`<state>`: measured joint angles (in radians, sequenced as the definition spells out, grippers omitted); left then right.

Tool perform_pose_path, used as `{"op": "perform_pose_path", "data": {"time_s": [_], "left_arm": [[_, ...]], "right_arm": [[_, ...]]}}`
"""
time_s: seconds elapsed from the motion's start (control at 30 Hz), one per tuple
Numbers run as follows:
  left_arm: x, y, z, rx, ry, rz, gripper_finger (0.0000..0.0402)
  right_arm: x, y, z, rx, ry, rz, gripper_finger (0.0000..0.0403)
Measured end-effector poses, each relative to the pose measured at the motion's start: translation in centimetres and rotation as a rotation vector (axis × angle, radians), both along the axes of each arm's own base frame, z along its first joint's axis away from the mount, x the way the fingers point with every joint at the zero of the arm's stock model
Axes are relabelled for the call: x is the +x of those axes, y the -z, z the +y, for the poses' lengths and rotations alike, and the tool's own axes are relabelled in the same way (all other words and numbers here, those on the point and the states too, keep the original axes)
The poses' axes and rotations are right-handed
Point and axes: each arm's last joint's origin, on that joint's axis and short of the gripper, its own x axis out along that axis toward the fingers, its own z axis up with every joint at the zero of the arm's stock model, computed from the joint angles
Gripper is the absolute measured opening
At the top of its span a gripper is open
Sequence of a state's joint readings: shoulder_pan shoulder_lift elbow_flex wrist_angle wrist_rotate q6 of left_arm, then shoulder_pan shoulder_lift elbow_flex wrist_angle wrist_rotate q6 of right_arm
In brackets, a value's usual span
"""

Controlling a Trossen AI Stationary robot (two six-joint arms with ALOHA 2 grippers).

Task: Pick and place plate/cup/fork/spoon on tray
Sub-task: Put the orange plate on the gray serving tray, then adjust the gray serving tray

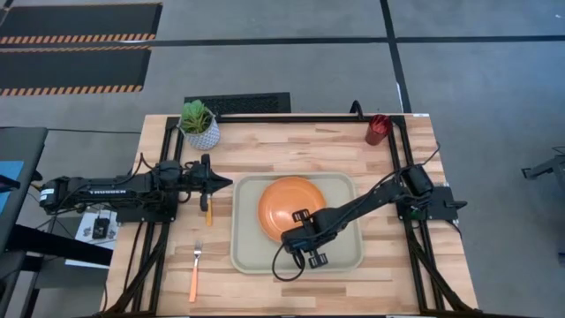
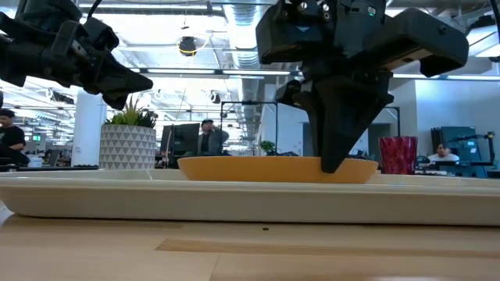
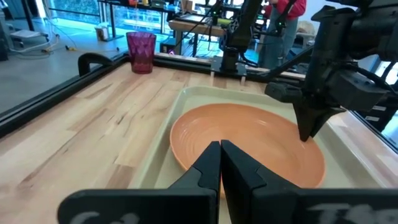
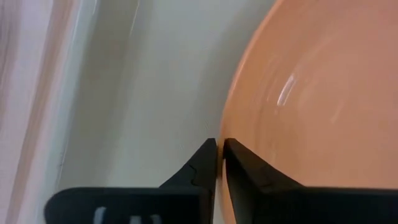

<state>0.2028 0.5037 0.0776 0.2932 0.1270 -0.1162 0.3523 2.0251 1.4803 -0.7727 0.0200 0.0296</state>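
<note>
The orange plate (image 1: 296,201) lies flat on the beige tray (image 1: 252,256) at the table's middle. My right gripper (image 4: 219,155) stands over the plate's near edge, fingers pointing down, slightly open at its rim. My left gripper (image 3: 221,163) is shut and empty, above the table just left of the tray. An orange handle (image 1: 209,212), seemingly the spoon's, lies on the table under my left gripper, its bowl hidden. The fork (image 1: 195,269) lies on the table near the front left. The dark red cup (image 1: 378,129) stands at the far right. My right gripper is opening around the plate's rim (image 4: 225,124) at the plate's near edge, one finger over the plate's inside and one over the tray. The fingers come from above, pointing down (image 2: 332,160). The plate sits level with its underside on the tray.
A white patterned pot with a green plant (image 1: 200,125) stands at the far left of the table. Black frame rails run along the table's left and right sides (image 1: 402,150). People sit in the room beyond the table.
</note>
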Motion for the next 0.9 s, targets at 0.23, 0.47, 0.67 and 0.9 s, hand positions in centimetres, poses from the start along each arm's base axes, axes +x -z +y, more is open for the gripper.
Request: {"op": "perform_pose_path", "data": {"time_s": [0.23,0.47,0.67,0.9], "left_arm": [[0.0,0.1,-0.1,-0.004,0.017,0.005,0.0000],[0.0,0.1,-0.1,-0.004,0.017,0.005,0.0000],[0.0,0.0,-0.1,-0.004,0.017,0.004,0.0000],[0.0,0.3,-0.6,0.015,0.076,0.033,0.0000]], "right_arm": [[0.1,0.0,0.0,-0.003,0.001,-0.010,0.0057],[-0.3,-0.8,0.4,-0.045,-0.004,-0.042,0.0057],[-1.6,-3.7,1.1,-0.026,-0.027,-0.088,0.0050],[-4.5,-3.5,2.2,0.119,-0.034,-0.152,0.0011]]}}
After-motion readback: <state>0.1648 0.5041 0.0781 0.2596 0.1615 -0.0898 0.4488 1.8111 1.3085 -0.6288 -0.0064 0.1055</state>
